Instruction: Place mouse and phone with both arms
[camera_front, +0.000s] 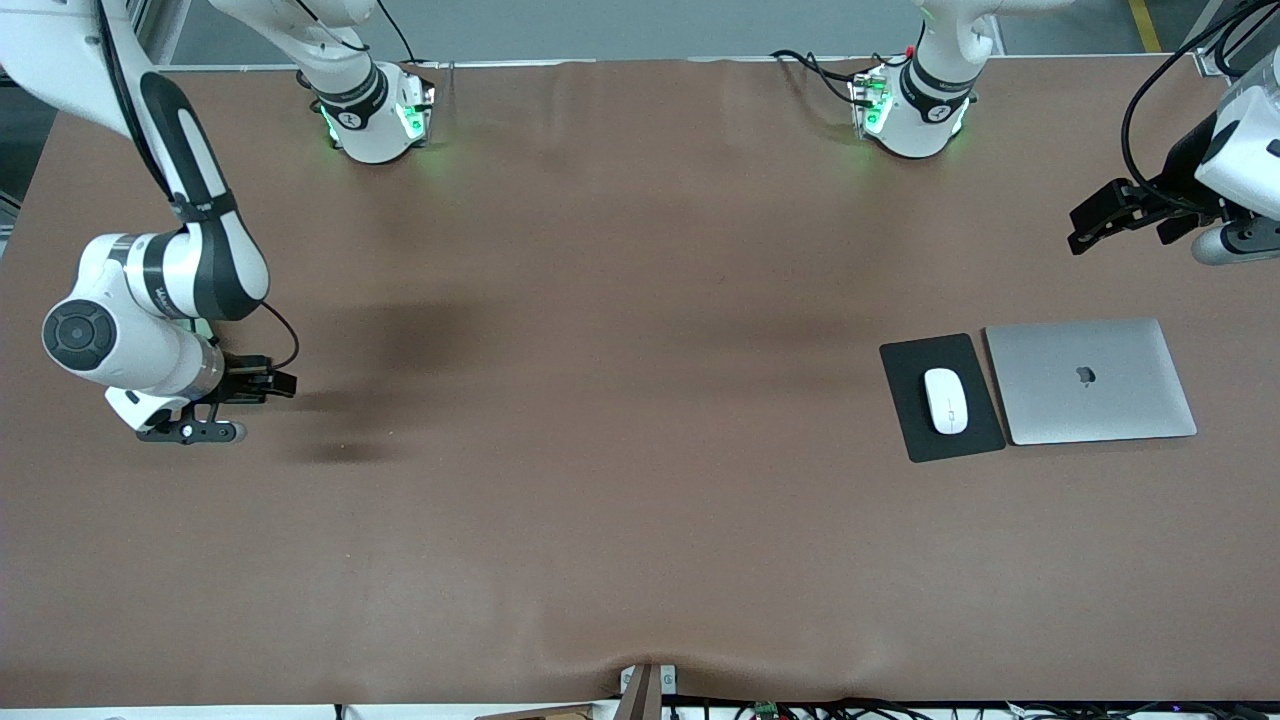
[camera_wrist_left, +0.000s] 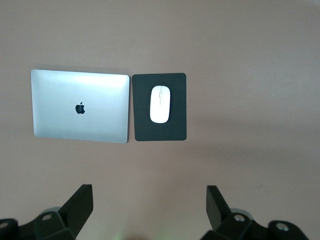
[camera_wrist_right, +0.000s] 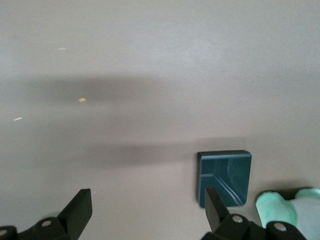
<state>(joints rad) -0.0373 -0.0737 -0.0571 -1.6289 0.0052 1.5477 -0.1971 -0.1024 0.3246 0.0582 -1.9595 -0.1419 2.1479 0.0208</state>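
The white mouse (camera_front: 945, 400) lies on a black mouse pad (camera_front: 902, 372) toward the left arm's end of the table; both also show in the left wrist view, the mouse (camera_wrist_left: 160, 104) on the pad (camera_wrist_left: 142, 112). My left gripper (camera_front: 1090, 228) is open and empty, up in the air over the table's edge at that end (camera_wrist_left: 148, 192). My right gripper (camera_front: 255, 383) is open and empty (camera_wrist_right: 147, 197), low over the table at the right arm's end. A small dark rounded-corner slab, the phone (camera_wrist_right: 223, 178), lies on the table beside one right fingertip (camera_wrist_right: 212, 200); the right arm hides it in the front view.
A closed silver laptop (camera_front: 1090, 380) lies right beside the mouse pad, also in the left wrist view (camera_wrist_left: 80, 107). A pale green and white thing (camera_wrist_right: 286, 210) shows next to the phone. The brown table (camera_front: 620, 400) stretches between the two arms.
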